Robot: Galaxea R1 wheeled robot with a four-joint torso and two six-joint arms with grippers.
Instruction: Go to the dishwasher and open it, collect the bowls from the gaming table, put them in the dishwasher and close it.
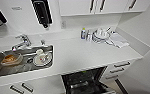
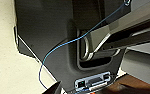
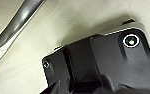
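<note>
Looking down from the head camera, the robot faces a white kitchen surface (image 1: pixel 76 53) that runs the width of the view. The dishwasher (image 1: pixel 84 81) sits at about 6 o'clock, built in below the surface edge, its front swung open so that the dark inside and a rack show. White drawers (image 1: pixel 118 68) with dark bar handles stand just beside it at 4 o'clock, and more handles show on the cabinet fronts at 7 o'clock.

A steel sink (image 1: pixel 21 62) is set into the surface at 9 o'clock, with a chrome tap (image 1: pixel 22 41) behind it. Inside the basin lie a bowl with orange-brown contents (image 1: pixel 11 59) and, near it, a white plate (image 1: pixel 42 59) with a small cup beside it. At 1 o'clock, against the back wall, a small bottle (image 1: pixel 83 33) stands just beside a stack of white dishes (image 1: pixel 101 35), with a folded white cloth (image 1: pixel 118 41) next to them. White wall cupboards (image 1: pixel 98 6) hang at 12 o'clock.

The left wrist view takes in dark robot housing, a thin blue cable (image 2: pixel 66 43) and pale floor (image 2: pixel 6 62); the right wrist view takes in dark housing over a pale floor. Whether either arm's fingers are released or clenched cannot be told.
</note>
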